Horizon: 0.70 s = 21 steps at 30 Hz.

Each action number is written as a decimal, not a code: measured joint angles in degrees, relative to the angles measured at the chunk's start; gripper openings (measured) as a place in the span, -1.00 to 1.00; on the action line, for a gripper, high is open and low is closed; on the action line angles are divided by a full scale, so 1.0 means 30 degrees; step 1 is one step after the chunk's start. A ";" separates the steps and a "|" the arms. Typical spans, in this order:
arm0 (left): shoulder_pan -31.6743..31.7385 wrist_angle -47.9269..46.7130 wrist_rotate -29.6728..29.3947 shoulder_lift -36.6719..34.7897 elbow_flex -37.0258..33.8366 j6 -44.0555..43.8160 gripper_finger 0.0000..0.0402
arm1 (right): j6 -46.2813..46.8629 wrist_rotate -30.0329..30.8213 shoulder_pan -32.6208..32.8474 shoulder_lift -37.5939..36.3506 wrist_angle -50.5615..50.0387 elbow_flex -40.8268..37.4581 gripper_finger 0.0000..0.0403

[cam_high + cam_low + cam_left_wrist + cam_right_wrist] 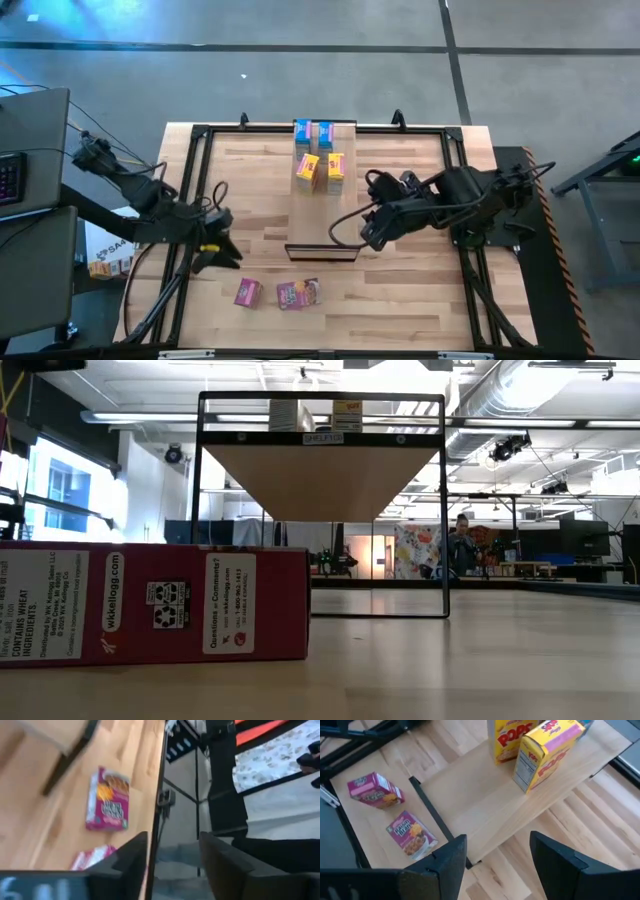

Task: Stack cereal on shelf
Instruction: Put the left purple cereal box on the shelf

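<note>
On the shelf [322, 205], a pale plank running down the middle of the wooden surface [410, 290], four cereal boxes stand at the far end: two blue boxes [313, 133] side by side, and just nearer, two yellow boxes [320, 170]. The right wrist view reads "POPS" in red on one yellow box [506, 737], with a nutrition panel on the side of the other. Two pink boxes are on the surface near its front edge, one standing upright, one face up [298, 293] with lettering too small to read. The low view shows a pink box side panel [150, 605] printed "CONTAINS WHEAT INGREDIENTS", "Questions or Comments?" and a Kellogg web address. Left hand [222, 252] hovers beside the pink boxes, fingers apart, holding nothing. Right hand [368, 232] hangs just right of the shelf's near end, fingers apart, empty. A black frame [190, 180] borders the surface.
</note>
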 joint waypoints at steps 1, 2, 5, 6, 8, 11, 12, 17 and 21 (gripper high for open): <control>-0.0376 0.0007 -0.0010 0.0134 0.0000 -0.0254 -0.07 | 0.0247 -0.0034 0.0044 0.0000 -0.0002 0.0000 0.05; -0.0767 -0.0003 -0.0016 0.0250 0.0000 -0.0447 0.01 | 0.0434 -0.0059 0.0129 0.0000 -0.0001 0.0000 0.05; -0.1665 -0.0404 0.0034 0.0449 0.0000 -0.0961 0.21 | 0.1303 -0.0120 0.0532 0.0000 -0.0001 0.0000 0.05; -0.1817 -0.0797 0.0033 0.0508 0.0000 -0.1220 0.26 | 0.1637 -0.0090 0.0692 0.0000 -0.0001 0.0000 0.05; -0.1983 -0.1896 -0.0003 0.0604 0.0000 -0.2382 0.34 | 0.2249 0.0083 0.1043 0.0000 0.0007 0.0000 0.05; -0.2110 -0.5193 -0.0145 0.0541 0.0007 -0.5751 0.39 | 0.2829 0.0624 0.1588 0.0000 0.0009 -0.0014 0.05; -0.2262 -0.6021 -0.0433 0.0528 0.0000 -0.6835 0.39 | 0.2908 0.0686 0.1708 -0.0014 0.0065 -0.0200 0.05; -0.4518 -0.5956 -0.3163 0.0122 0.0015 -1.1259 0.39 | 0.4298 -0.0845 0.1822 -0.2015 0.0054 -0.4659 0.05; -0.6158 -0.4879 -0.5012 0.1038 0.0022 -1.4407 0.39 | 0.7325 -0.1472 0.2354 -0.5464 0.0415 -1.0166 0.05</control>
